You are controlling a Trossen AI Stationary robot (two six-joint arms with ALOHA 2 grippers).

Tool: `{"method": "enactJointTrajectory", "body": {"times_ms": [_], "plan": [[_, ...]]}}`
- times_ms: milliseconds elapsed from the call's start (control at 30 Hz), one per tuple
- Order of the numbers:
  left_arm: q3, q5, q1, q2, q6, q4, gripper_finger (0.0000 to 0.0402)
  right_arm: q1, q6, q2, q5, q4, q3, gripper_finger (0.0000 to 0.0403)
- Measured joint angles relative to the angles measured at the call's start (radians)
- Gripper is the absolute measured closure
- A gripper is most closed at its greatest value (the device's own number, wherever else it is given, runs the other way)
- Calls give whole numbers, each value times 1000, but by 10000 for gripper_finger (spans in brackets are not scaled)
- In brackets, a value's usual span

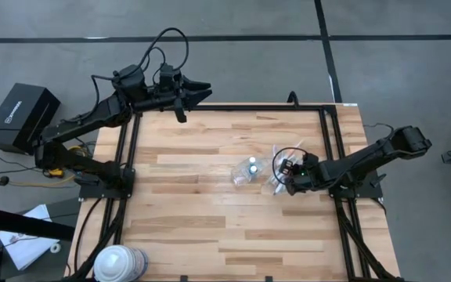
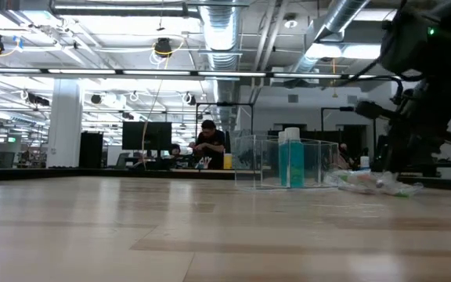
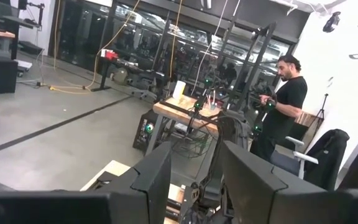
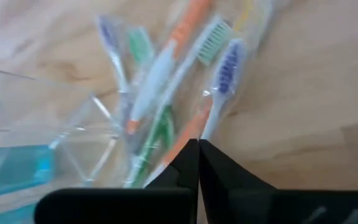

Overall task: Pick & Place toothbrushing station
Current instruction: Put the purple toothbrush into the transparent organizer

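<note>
- Jaws on the right gripper (image 4: 197,149) look pinched together, tips touching with no gap in the right wrist view, right down at the bundle of toothbrushes (image 4: 185,81). Can't tell if a handle is actually caught between them or if they're just pressed against the pile.
- Left gripper (image 1: 198,92) is parked up at the far edge of the table (image 1: 210,219), well apart from everything, jaws spread with a clear gap between the fingers (image 3: 148,180).
- Toothbrushes lie flat on the wood, fanned out a bit, bristle heads pointing away from the right gripper and handles running back toward it. Heads look blue, green and white, with orange and green handles, all in clear wrappers.
- See-through cup (image 1: 245,171) sits near the table's middle, just beside the brushes, on the side away from the right arm.
- Two teal-blue bottles show inside the clear cup, standing upright in the low view.
- Big white tub (image 1: 120,262) sits at the near left corner, well apart.
</note>
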Motion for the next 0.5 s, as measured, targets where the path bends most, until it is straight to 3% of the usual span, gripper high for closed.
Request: {"method": "enactJointTrajectory", "body": {"times_ms": [500], "plan": [[0, 0, 0, 0, 1, 1, 266, -3, -213, -232, 204, -208, 156, 403]]}}
